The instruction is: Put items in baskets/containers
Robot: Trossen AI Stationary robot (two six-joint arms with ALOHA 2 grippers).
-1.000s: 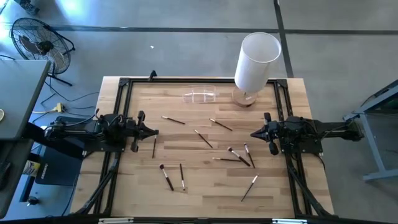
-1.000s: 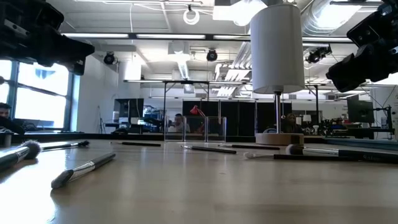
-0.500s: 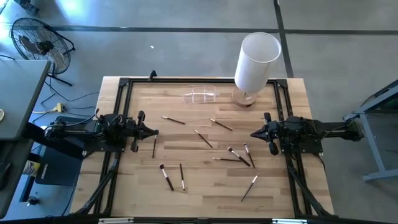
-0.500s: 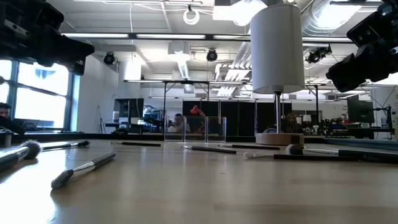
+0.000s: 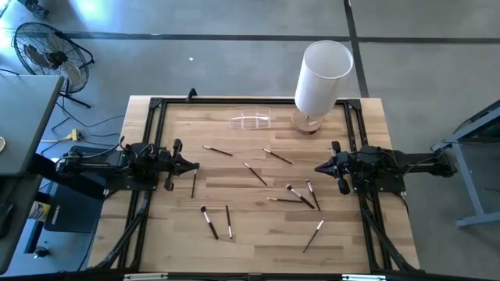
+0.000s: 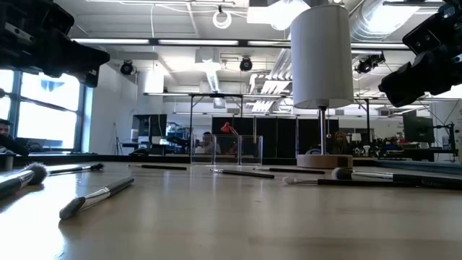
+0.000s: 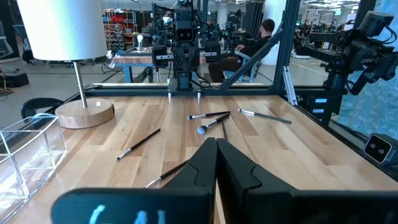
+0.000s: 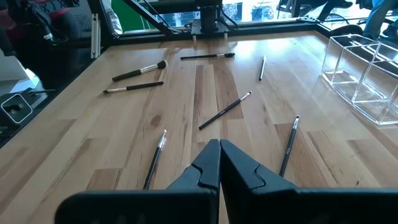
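Both claws were seen fully closed and empty – left gripper [image 5: 192, 165] and right gripper [image 5: 319, 168] at the table edges. The brushes [image 5: 255, 174] were scattered mid-table, the clear holder [image 5: 251, 120] near the far edge. A thin handle could be missed or rolled away – little height is offered for pinching

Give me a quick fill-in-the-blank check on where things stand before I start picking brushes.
1. The clear container holds ___ brushes.
2. The left gripper and right gripper both have their fingers ___.
3. The white cylinder stands on a round ___ base.

Missing words: no; shut; wooden
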